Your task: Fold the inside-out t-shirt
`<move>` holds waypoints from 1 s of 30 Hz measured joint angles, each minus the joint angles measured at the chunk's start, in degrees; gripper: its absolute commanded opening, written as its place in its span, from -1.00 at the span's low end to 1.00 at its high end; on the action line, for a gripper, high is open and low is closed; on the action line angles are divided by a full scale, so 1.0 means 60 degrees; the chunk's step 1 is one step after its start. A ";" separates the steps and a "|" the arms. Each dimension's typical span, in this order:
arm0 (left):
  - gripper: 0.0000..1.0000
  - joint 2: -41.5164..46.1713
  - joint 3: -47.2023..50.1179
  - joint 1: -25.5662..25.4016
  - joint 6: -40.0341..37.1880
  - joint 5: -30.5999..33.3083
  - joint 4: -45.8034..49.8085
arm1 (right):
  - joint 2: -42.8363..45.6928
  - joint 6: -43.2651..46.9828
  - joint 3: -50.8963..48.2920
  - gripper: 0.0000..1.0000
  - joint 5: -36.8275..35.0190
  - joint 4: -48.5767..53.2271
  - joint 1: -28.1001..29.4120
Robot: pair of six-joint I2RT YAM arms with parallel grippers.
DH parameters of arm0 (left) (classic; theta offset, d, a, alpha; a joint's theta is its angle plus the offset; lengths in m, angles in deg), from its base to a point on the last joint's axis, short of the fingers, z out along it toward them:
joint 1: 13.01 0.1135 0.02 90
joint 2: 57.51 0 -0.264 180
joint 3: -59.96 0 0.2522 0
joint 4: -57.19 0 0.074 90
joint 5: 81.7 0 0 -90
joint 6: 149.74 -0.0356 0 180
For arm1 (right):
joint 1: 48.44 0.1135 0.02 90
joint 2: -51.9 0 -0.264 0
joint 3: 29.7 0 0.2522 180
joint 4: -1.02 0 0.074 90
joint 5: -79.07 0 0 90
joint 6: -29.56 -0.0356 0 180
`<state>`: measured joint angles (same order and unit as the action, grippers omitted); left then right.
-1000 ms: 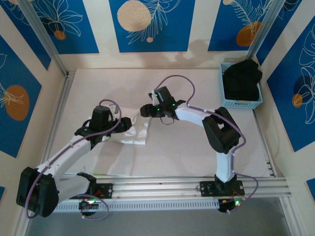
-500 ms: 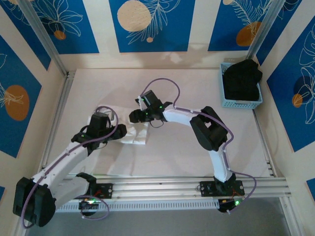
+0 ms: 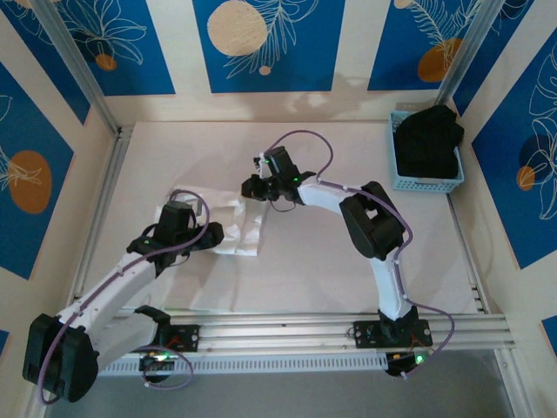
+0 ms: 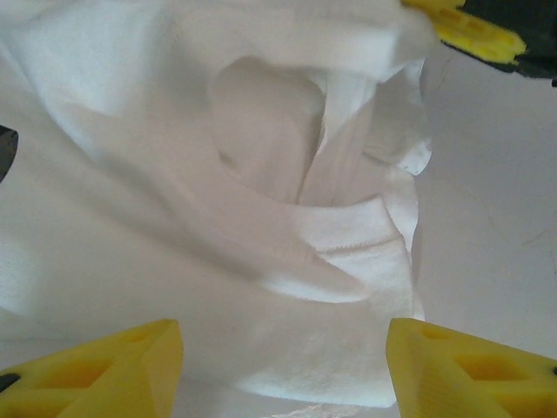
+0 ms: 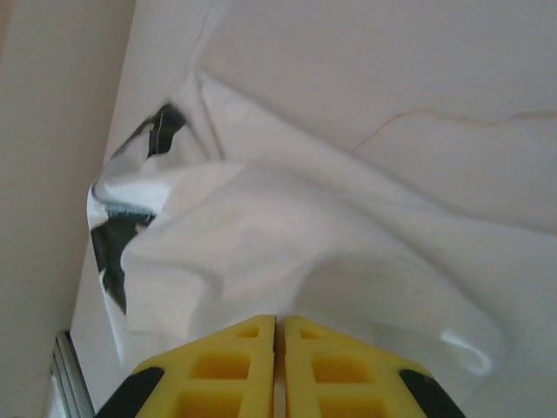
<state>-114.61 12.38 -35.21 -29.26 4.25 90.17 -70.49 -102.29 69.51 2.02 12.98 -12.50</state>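
The inside-out t-shirt [image 3: 242,228] lies bunched on the worktop [image 3: 348,261] between the 2 hands — right hand [image 3: 251,188] clenched on its far-right edge, left hand [image 3: 214,235] spread and empty at the near-left, nearer the loose bulk.

The white table [image 3: 348,261] is carrying two things directly on its top. The shirt [image 3: 237,228] is lying left of the middle, bunched and wrinkled, with its folds piling over one another and a loose hem curling along its right side. The blue basket [image 3: 426,184] is sitting in the far right corner, close against the right wall and well apart from the shirt. Pale surface is showing between them, and a faint hairline mark is running across it just beyond the shirt in the right wrist view
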 measured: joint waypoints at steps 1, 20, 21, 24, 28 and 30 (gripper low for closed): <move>0.26 -0.0011 0.0004 0.0000 -0.0004 -0.0033 -0.0029 | -0.0066 -0.0040 0.0011 -0.82 0.0036 -0.0055 -0.0091; 0.08 -0.3340 -0.0980 -0.1133 -0.0627 -0.0601 -0.1242 | -0.1053 -0.0113 0.0940 -0.30 0.0852 0.0667 -0.0889; 0.04 -0.3483 -0.1067 -0.1191 -0.0678 -0.0535 -0.1279 | -0.1049 -0.0015 0.0936 -0.27 0.0849 0.0739 -0.0896; -0.13 -0.3829 -0.1231 -0.1293 -0.0801 -0.0364 -0.1399 | -0.1049 0.0244 0.0918 -0.20 0.0892 0.0885 -0.0896; -0.39 -0.4135 -0.1268 -0.1326 -0.0962 -0.0208 -0.1490 | -0.1049 0.0426 0.0845 -0.16 0.0994 0.0914 -0.0794; -0.52 -0.4178 -0.1268 -0.1341 -0.0965 -0.0175 -0.1512 | -0.1049 0.0484 0.0798 -0.15 0.1067 0.0911 -0.0710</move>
<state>-139.68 4.77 -43.25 -35.05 3.20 81.10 -76.78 -99.38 74.30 8.42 18.44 -16.76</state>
